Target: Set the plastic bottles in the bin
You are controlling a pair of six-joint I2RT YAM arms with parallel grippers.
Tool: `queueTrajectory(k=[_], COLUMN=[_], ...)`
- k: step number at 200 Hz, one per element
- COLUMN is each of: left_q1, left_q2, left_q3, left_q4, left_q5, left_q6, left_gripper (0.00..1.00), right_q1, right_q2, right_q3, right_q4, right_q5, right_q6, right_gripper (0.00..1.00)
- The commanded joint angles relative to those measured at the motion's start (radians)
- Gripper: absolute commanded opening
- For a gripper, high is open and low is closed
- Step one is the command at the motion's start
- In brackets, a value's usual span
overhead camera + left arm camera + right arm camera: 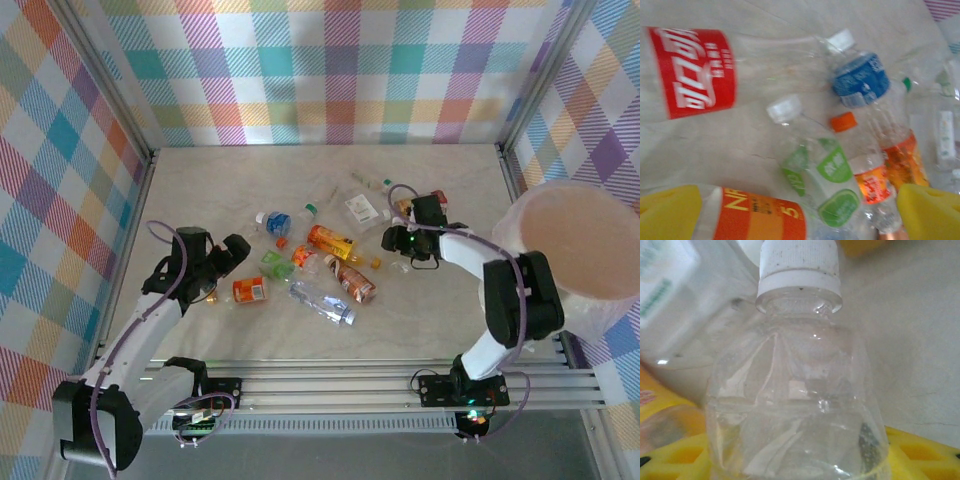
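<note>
Right tool (800, 462) around plastic bottle (795, 390)

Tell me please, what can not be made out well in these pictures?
- Right wrist view: the white-capped clear bottle is cut off by the bottom edge.
- Left wrist view: the orange-labelled bottle is cut off by the bottom edge, and its print is blurred.
- Top view: the bin is cut by the right edge.

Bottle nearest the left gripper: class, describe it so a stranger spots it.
On the table, find the scattered bottles. At their left edge, beside the left gripper, lies a short bottle: leftmost of all, with a broad orange label.
</note>
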Motion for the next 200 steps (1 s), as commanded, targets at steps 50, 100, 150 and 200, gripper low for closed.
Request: queueTrajectory(k=[50,100,150,200], left_q1=[-0.226,-0.403,-0.458,-0.459], left_q2=[0.062,0.183,0.27,0.295], left_q3=[0.101,0.204,0.243,0.248], left_q4=[0.35,0.538,0.546,0.533], left_q5=[0.234,0.275,0.215,0.173], left_q6=[0.089,0.167,0.166,0.152], left_gripper=[1.0,1.0,1.0,1.0], right_q1=[0.006,-0.01,-0.156,-0.282], right_q2=[-0.333,-0.429,-0.481,-0.496], right_q3=[0.059,0.29,0.512,0.604], right_q4=[0.034,-0.129,-0.392,-0.565], right_q5=[-0.109,-0.007,0.194,0.426], right_q6=[-0.135,-0.094,-0.252,-0.352], right_gripper=[0.46,0.46,0.48,0.5])
